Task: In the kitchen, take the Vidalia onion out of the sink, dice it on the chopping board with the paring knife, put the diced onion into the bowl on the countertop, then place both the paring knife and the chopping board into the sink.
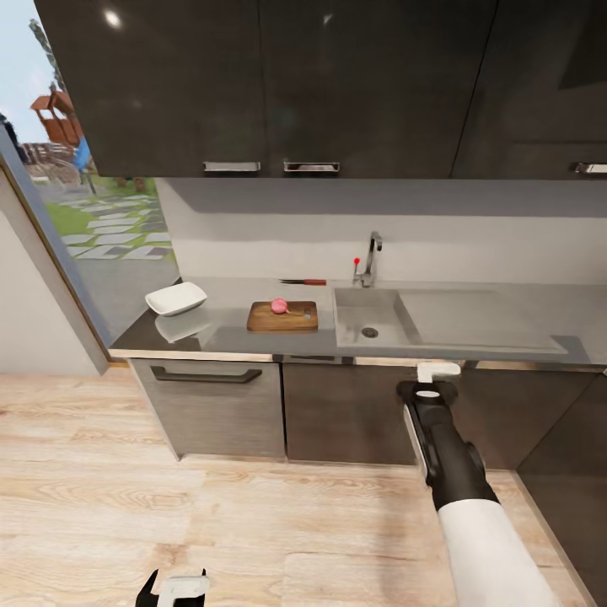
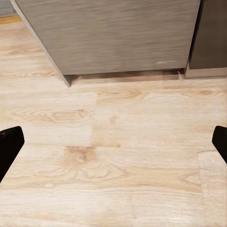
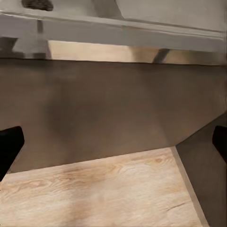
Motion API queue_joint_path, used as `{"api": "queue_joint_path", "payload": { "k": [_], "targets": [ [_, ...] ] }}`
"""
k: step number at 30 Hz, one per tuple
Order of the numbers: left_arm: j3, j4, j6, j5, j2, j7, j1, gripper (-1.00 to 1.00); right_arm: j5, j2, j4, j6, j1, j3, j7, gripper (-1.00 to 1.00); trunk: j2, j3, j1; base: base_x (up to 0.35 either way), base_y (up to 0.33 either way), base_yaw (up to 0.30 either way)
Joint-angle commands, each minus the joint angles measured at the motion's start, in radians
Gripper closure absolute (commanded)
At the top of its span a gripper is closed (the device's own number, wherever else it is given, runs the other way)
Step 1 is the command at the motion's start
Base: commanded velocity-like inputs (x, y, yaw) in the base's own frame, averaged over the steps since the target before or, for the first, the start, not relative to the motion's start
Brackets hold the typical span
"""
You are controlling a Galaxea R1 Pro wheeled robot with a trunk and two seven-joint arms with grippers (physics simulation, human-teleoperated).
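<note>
Both hands, left (image 1: 173,582) and right (image 1: 438,368), are hanging open and empty; the right is sitting nearer the knife (image 1: 302,282) lying lengthwise behind the onion (image 1: 279,306) on the board (image 1: 282,317).

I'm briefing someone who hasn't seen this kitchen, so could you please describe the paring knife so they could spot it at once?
Find the sink with its chrome tap on the grey countertop. Just left of the tap, by the back wall, lies the paring knife, behind the chopping board. It is slim, dark-bladed and red-handled, unlike the broad brown board.
</note>
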Motion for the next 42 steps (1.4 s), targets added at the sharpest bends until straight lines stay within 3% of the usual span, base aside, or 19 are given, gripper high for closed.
{"api": "queue_joint_path", "payload": {
  "k": [1,11,16,20,26,29,31,34,42],
  "targets": [
    [-0.008,0.004,-0.005,0.004,-0.001,0.004,-0.002,-1.00,0.004,0.001,-0.001,0.016,-0.018,-0.001,0.000,-1.00,-0.002,-0.002,0.001,0.000,0.000,0.000],
    [-0.008,0.004,-0.005,0.004,-0.003,0.004,-0.002,-1.00,0.004,0.006,0.025,0.161,-0.309,0.000,-0.004,-1.00,-0.002,-0.002,0.001,0.000,0.000,0.000],
    [-0.008,0.004,-0.005,0.004,-0.004,0.004,-0.002,-1.00,0.004,0.040,0.091,0.196,-0.443,0.001,-0.005,-1.00,-0.002,-0.002,0.001,0.000,0.000,0.000],
    [-0.008,0.004,-0.004,0.004,-0.004,0.004,-0.002,-1.00,0.004,0.063,0.126,0.200,-0.478,0.000,-0.005,-1.00,-0.002,-0.002,0.001,0.023,0.000,0.000],
    [-0.008,0.004,0.010,0.004,-0.005,0.004,-0.001,-1.00,0.004,0.065,0.199,0.193,-0.493,0.000,-0.005,-1.00,-0.002,-0.002,0.001,0.164,0.000,0.000],
    [-0.009,0.004,0.085,0.004,-0.008,0.004,-0.001,-1.00,0.004,0.065,0.221,0.187,-0.494,0.000,-0.005,-1.00,-0.002,-0.002,0.001,0.230,0.000,0.000],
    [-0.009,0.004,0.203,0.004,-0.008,-0.002,-0.002,-1.00,0.004,0.065,0.230,0.185,-0.495,0.000,-0.005,-1.00,-0.002,-0.002,0.001,0.138,0.000,0.000],
    [-0.009,0.004,0.294,0.004,-0.005,-0.021,-0.001,-1.00,0.004,0.065,0.234,0.185,-0.495,0.000,-0.005,-1.00,-0.002,-0.002,0.001,0.066,0.000,0.000],
    [-0.008,0.004,0.363,0.004,0.004,-0.069,-0.002,-1.00,0.004,0.065,0.238,0.183,-0.495,0.001,-0.003,-1.00,-0.002,-0.002,0.001,0.014,0.000,0.000]
  ]
}}
